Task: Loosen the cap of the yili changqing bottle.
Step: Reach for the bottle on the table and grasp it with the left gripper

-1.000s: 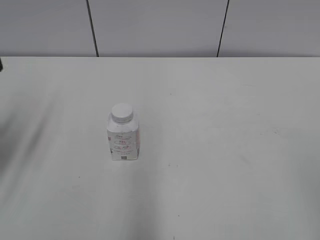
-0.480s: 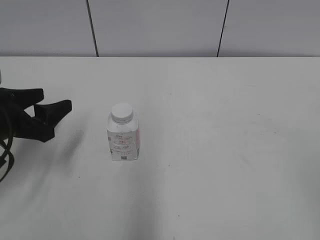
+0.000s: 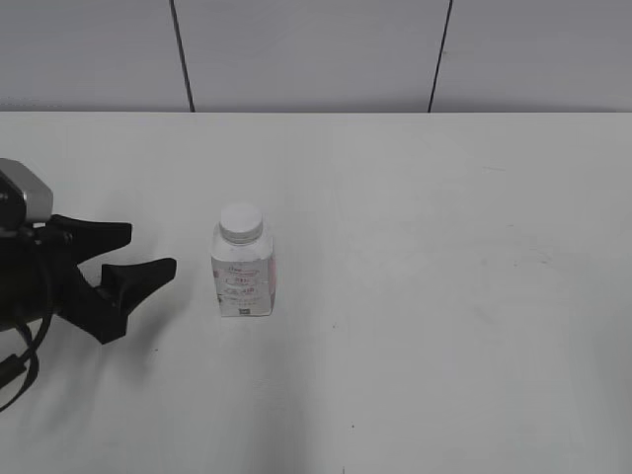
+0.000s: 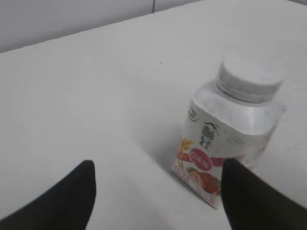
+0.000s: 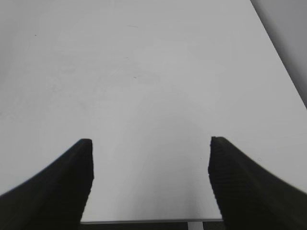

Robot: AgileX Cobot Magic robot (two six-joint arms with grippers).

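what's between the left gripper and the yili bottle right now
Nothing: only bare white table separates the open left gripper from the yili changqing bottle, as the exterior view shows.

Quick count of what's there: one yili changqing bottle [image 3: 243, 273], sitting left of the table's [image 3: 444, 296] middle, and it's wearing one cap [image 3: 241, 222], white and round. That's it for loose stuff on the one white table. Grippers: two total. One left gripper [image 3: 138, 252] shows near the left edge in the exterior view, with two black fingers [image 4: 72, 196] visible from its wrist camera. One right gripper [image 5: 149, 153] only shows in its own wrist view, also two black fingers [image 5: 67, 182], near the table's right edge.
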